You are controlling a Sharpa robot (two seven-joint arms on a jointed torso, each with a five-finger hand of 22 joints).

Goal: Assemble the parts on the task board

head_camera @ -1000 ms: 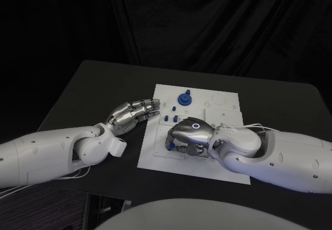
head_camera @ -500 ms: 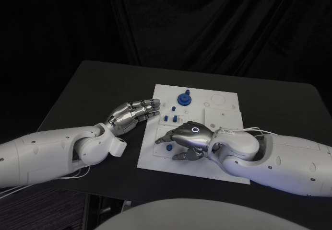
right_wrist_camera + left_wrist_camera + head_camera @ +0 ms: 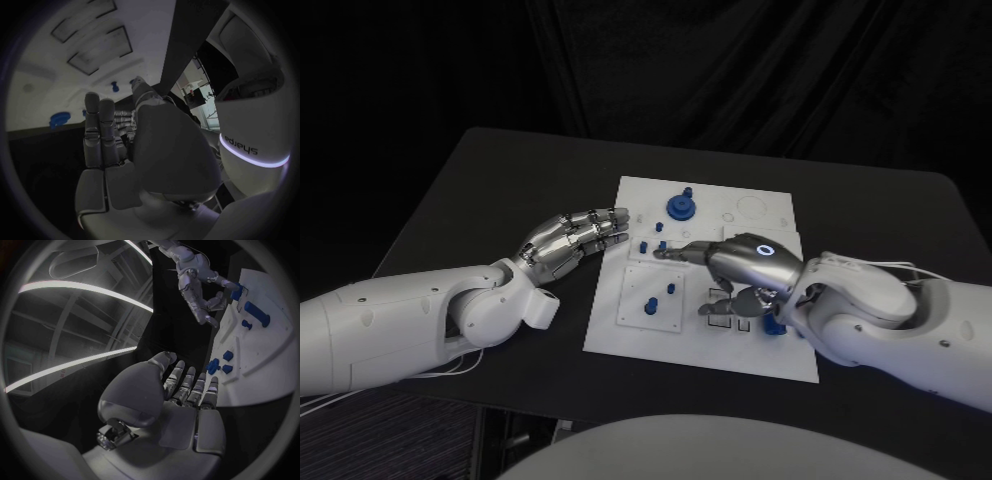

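Head view, task board: the white task board [image 3: 747,345] is lying in the middle of the black table [image 3: 488,190], between the two hands.
Head view, parts: a wide, flat round blue part [image 3: 681,205] is lying near the far edge; two small blue parts [image 3: 661,297] are lying on the near-left panel.
Head view, right hand: the right hand [image 3: 740,265] is hovering palm-down over the board's middle, one finger reaching toward the small blue pieces [image 3: 651,243] by the left rim. It is holding nothing.
Head view, left hand: the left hand [image 3: 570,240] is hovering just beside the board's left rim, fingers extended and close together, gripping nothing.
Left wrist view: the left hand's fingers [image 3: 187,387] are pointing at the board edge, blue pieces [image 3: 220,364] lying just ahead of them.
Right wrist view: the right hand's fingers [image 3: 100,130] are showing nearly straight.
Governing relation: the near-left parts are lying toward the robot from the right fingertips; the right hand is judged nearer.
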